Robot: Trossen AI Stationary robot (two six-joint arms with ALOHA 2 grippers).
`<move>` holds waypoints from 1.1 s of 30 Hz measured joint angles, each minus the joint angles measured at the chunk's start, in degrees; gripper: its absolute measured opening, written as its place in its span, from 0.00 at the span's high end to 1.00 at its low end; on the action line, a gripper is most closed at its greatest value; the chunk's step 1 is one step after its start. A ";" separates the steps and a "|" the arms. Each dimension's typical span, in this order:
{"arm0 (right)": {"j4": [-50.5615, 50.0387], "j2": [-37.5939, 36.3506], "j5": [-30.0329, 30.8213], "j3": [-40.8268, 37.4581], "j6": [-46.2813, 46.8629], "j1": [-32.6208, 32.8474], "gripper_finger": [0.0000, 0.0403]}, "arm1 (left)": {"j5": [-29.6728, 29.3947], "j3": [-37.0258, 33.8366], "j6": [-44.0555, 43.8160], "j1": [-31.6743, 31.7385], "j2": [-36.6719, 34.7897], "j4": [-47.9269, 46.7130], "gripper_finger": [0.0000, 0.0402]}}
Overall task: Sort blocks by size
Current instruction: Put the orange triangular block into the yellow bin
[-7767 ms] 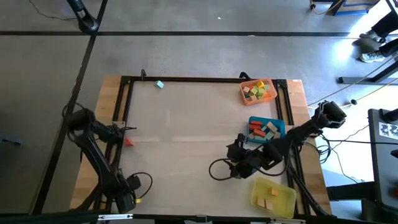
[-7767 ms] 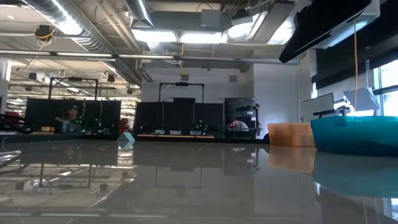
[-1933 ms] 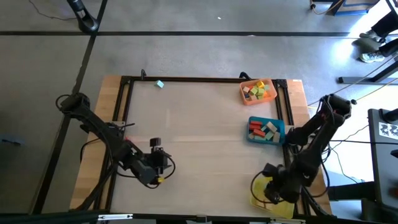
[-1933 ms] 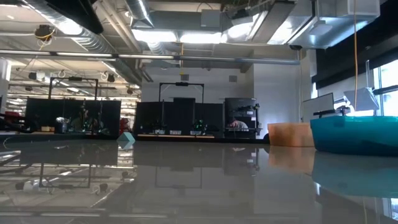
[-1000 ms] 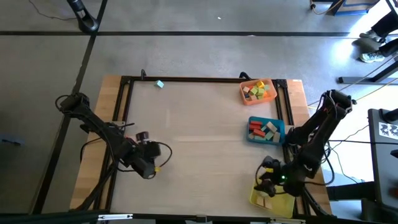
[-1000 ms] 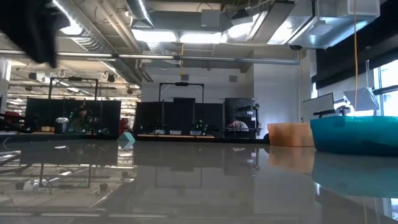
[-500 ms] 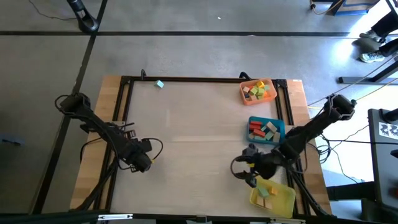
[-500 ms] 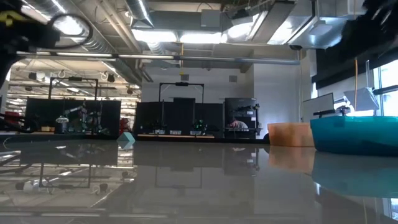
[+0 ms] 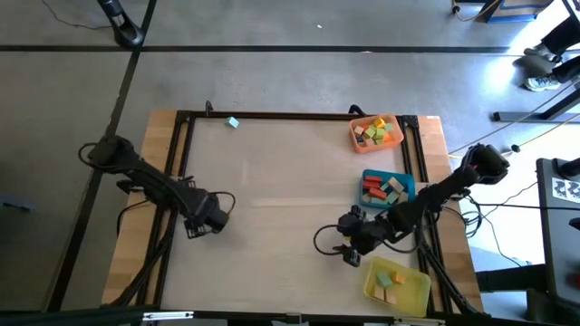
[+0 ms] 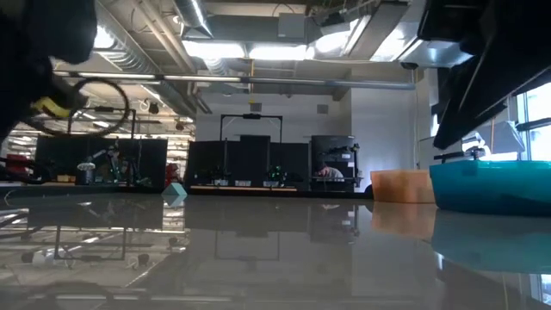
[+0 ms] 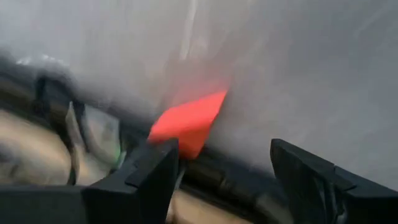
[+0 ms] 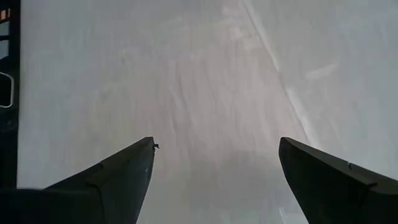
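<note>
A red block [image 11: 186,124] lies on the table by the dark frame rail at the table's left edge. My left gripper [image 9: 194,222] hangs over it, pointing steeply down, open [image 11: 224,168], with the block just ahead of its fingertips and untouched. My right gripper [image 9: 346,243] stands open [image 12: 214,168] over bare tabletop, left of the yellow tray, with nothing between its fingers. A teal block [image 9: 233,122] rests on the table near the far left corner and also shows in the low view [image 10: 175,193].
Three trays with blocks stand along the right side: an orange tray [image 9: 391,143] at the far end, a blue tray [image 9: 368,177] in the middle and a yellow tray [image 9: 419,288] nearest. A dark frame [image 9: 272,115] runs round the tabletop. Cables loop beside both grippers.
My left gripper has gone toward the table's left and far edges, sunk, and tipped to point steeply down by the red block. My right gripper has left the yellow tray, travelling toward the table's left over bare tabletop while rolling about its own axis.
</note>
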 joint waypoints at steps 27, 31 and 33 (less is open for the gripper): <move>3.34 0.87 0.00 -0.02 -1.49 0.11 0.16 | 1.94 -5.59 27.98 11.39 24.86 4.29 0.47; 3.34 0.87 0.00 -0.02 -1.49 0.11 0.16 | 2.02 -5.59 26.77 11.36 27.16 4.63 0.57; 3.32 0.87 0.00 -0.02 -1.44 0.11 0.16 | 1.97 -5.61 26.40 11.36 27.20 5.10 0.64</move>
